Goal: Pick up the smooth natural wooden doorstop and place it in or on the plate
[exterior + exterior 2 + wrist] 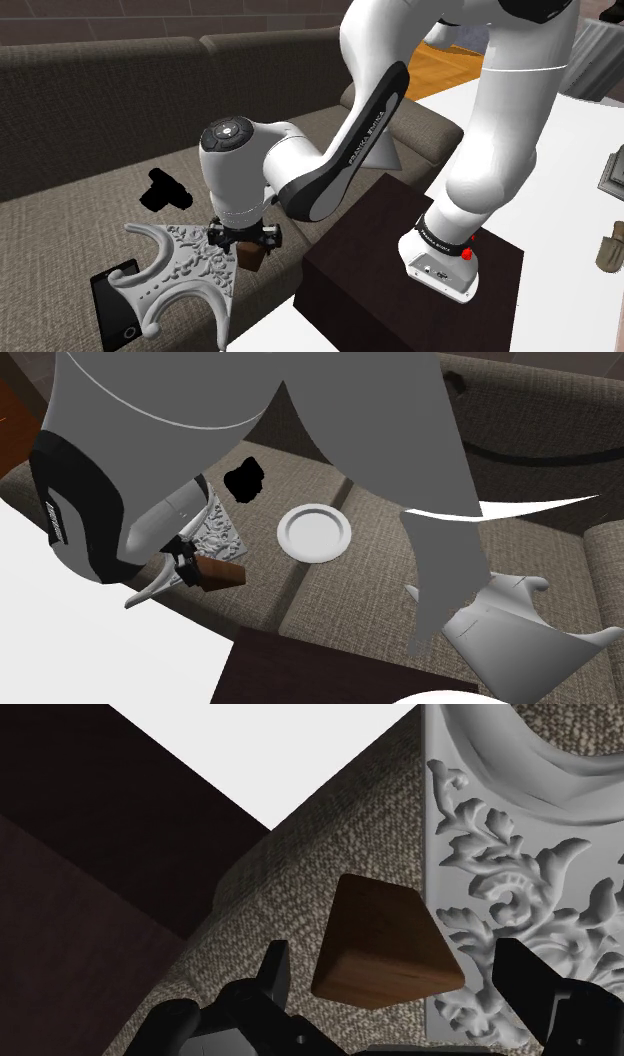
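On the sofa (pixel 330 834), the wrist view shows spread fingers (pixel 275 976) flanking the brown doorstop (pixel 385 944) without touching it; the second exterior view adds the white plate (pixel 314 533).

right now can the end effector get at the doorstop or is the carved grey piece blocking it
Probably yes: the doorstop sits untouched between the open end effector's fingers; the carved grey piece lies just beside them.

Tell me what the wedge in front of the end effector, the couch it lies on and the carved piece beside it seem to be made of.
Wedge: wood, brown with fine grain, smooth with a slight sheen.
Couch: woven fabric, shown by the coarse grey-brown weave.
Carved piece: plain grey with raised leafy scrolls; material unclear.
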Robot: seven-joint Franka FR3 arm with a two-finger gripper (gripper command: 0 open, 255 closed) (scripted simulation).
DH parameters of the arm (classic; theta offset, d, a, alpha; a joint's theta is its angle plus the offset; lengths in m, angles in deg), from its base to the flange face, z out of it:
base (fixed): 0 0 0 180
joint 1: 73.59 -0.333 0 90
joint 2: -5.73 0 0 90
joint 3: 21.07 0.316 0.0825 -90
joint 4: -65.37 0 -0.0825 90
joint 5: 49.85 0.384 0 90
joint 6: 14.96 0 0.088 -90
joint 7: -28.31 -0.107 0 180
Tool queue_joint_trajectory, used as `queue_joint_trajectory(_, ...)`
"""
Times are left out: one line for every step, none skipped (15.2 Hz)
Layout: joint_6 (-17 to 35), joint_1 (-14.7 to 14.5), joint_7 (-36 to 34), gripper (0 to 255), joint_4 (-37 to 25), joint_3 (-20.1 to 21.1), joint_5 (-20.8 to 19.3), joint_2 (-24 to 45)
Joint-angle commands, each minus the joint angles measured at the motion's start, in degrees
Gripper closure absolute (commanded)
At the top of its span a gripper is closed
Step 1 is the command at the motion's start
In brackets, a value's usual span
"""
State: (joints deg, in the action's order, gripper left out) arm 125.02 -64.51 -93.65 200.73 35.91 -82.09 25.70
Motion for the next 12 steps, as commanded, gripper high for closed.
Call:
queue_joint_trajectory(0.5,-1.2,-1.1,0,-0.2,-1.4,-1.6,1.2)
queue_joint_trajectory(0.5,-1.2,-1.1,0,-0.2,-1.4,-1.6,1.2)
queue_joint_trajectory(0.5,-1.2,-1.1,0,-0.2,-1.4,-1.6,1.2)
queue_joint_trajectory(0.5,-1.2,-1.1,0,-0.2,-1.4,-1.6,1.2)
queue_joint_trajectory(0.5,-1.2,-1.1,0,-0.2,-1.4,-1.6,1.2)
queue_joint_trajectory(0.5,-1.2,-1.1,0,-0.2,-1.4,-1.6,1.2)
queue_joint_trajectory(0.5,-1.2,-1.1,0,-0.2,-1.4,-1.6,1.2)
queue_joint_trajectory(0.5,-1.2,-1.1,0,-0.2,-1.4,-1.6,1.2)
queue_joint_trajectory(0.5,-1.2,-1.1,255,-0.2,-1.4,-1.6,1.2)
queue_joint_trajectory(0.5,-1.2,-1.1,255,-0.2,-1.4,-1.6,1.2)
queue_joint_trajectory(0.5,-1.2,-1.1,255,-0.2,-1.4,-1.6,1.1)
queue_joint_trajectory(0.5,-1.2,-1.1,255,-0.2,-1.4,-1.6,1.1)
